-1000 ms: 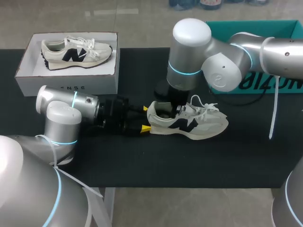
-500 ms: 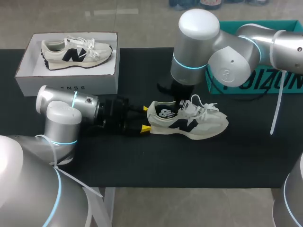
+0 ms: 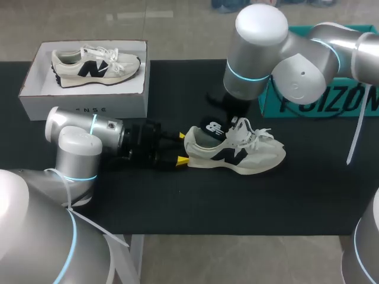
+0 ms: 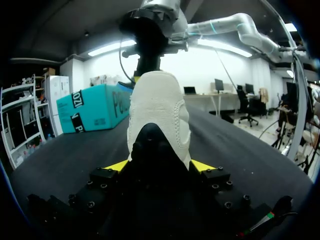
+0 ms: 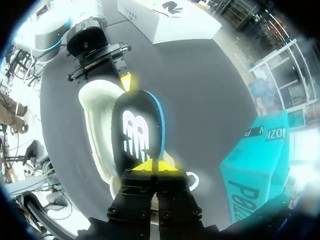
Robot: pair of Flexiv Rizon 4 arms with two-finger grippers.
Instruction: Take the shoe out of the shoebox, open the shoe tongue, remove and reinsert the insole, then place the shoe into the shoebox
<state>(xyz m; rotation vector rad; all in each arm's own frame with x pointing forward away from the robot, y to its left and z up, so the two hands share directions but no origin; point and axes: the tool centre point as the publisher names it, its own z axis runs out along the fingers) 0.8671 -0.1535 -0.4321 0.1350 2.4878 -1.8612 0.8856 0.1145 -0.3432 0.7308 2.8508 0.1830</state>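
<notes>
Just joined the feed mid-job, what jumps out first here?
The black insole with a white logo stands out, sticking partly out of the cream sneaker with a dark side logo at mid-table, pinched by the right gripper. The left gripper clamps the sneaker's heel. A matching sneaker lies in the white shoebox far left.

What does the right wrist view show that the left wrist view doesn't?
Only right wrist: the black insole pinched in the right gripper, sticking out of the shoe, and the white shoebox. Only left wrist: both yellow tips of the left gripper clamping the shoe from two sides. Both: the shoe and the teal box.
</notes>
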